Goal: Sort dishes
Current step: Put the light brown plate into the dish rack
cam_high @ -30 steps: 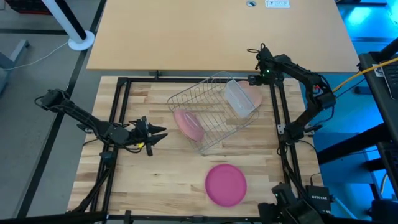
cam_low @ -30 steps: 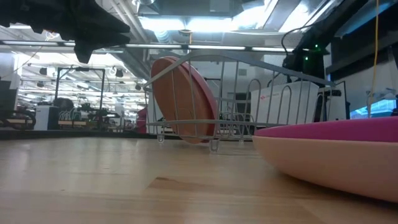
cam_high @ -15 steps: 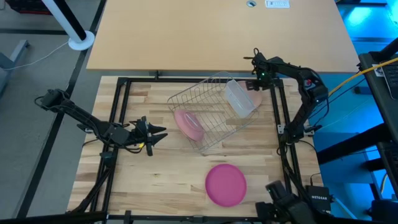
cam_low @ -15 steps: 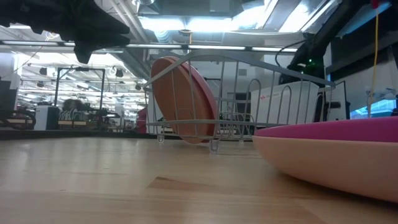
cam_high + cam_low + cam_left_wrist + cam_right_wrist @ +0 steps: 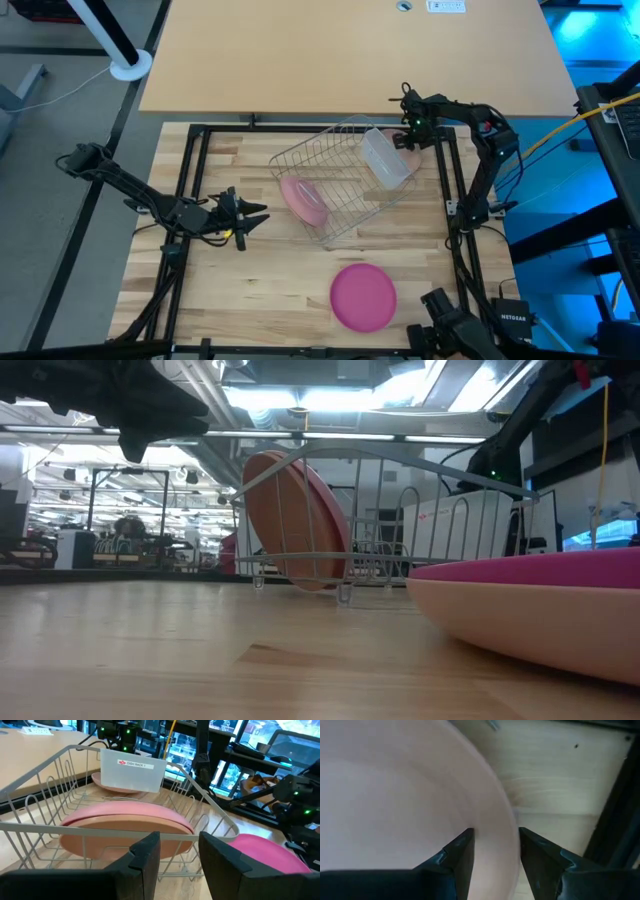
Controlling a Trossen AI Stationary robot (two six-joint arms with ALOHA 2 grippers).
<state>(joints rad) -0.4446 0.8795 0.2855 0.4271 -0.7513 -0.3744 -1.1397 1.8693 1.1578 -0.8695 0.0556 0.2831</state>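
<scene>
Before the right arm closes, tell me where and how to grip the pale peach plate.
Grip the pale peach plate by its rim, which curves between the right end effector's open fingers. It seems to lie flat on the table beside the wire rack, so probably come from above, one finger inside the rim and one outside.

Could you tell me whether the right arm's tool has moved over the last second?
Yes. The right tool has moved mainly straight down, to the pale peach plate.
</scene>
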